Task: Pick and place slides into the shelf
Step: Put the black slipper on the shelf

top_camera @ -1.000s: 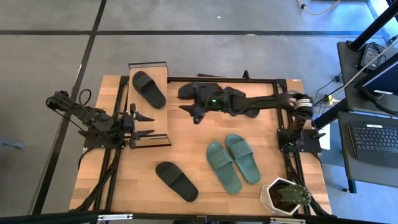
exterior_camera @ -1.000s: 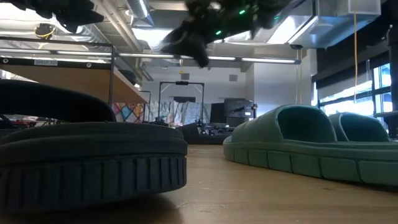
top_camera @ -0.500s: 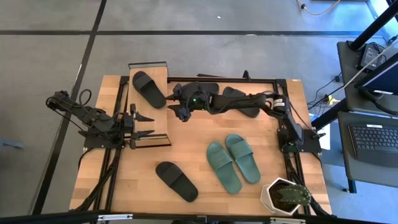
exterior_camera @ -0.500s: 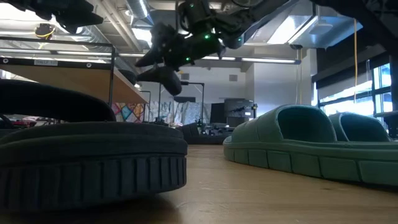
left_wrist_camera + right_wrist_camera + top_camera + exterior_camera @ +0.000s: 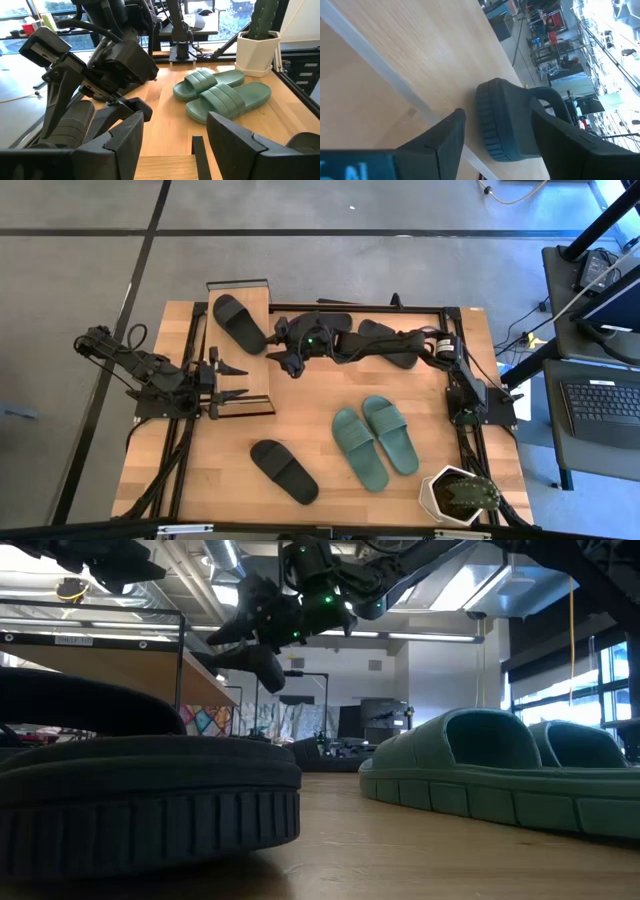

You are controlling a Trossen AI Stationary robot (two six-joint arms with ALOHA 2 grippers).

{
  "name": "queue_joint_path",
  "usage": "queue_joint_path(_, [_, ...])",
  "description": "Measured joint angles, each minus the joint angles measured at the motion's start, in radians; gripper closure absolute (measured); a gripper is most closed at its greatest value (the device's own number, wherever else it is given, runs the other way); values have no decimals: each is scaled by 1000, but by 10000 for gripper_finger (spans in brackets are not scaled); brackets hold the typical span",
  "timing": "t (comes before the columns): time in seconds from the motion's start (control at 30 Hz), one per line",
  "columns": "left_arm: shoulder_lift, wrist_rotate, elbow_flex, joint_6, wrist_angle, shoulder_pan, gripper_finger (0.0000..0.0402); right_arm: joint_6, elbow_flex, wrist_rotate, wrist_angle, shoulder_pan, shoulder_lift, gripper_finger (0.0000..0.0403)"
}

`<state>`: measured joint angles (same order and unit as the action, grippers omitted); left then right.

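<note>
Big wooden plank table [image 5: 320, 470], grain visible. Shelf [image 5: 262, 308] upper left of high view: light board top, thin black frame, one black rubber slide [image 5: 240, 323] lying on it. Teal ribbed slide pair [image 5: 375, 438] lower right of centre, another black slide [image 5: 284, 471] bottom centre. My right gripper [image 5: 281, 346] has crept slightly left since half a second ago, arm stretched flat, fingers spread wide, nothing held. My left gripper [image 5: 233, 381] parked left, fingers apart.
</note>
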<state>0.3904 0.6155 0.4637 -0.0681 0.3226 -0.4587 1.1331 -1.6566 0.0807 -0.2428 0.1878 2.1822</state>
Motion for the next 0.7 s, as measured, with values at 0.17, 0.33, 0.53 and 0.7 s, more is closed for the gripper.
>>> queue_joint_path(0.17, [0, 0, 0, 0, 0, 0, 193, 1, 0, 36, -4, 11, 0, 176])
queue_joint_path(0.33, [0, 2, 0, 0, 0, 0, 193, -4, 0, 53, -31, 22, 0, 176])
queue_joint_path(0.53, [0, 28, 0, 1, -1, 0, 193, -12, 0, 90, -76, 31, 40, 176])
queue_joint_path(0.7, [0, 30, 0, 1, -1, 0, 193, -5, 0, 79, -131, 31, 58, 176])
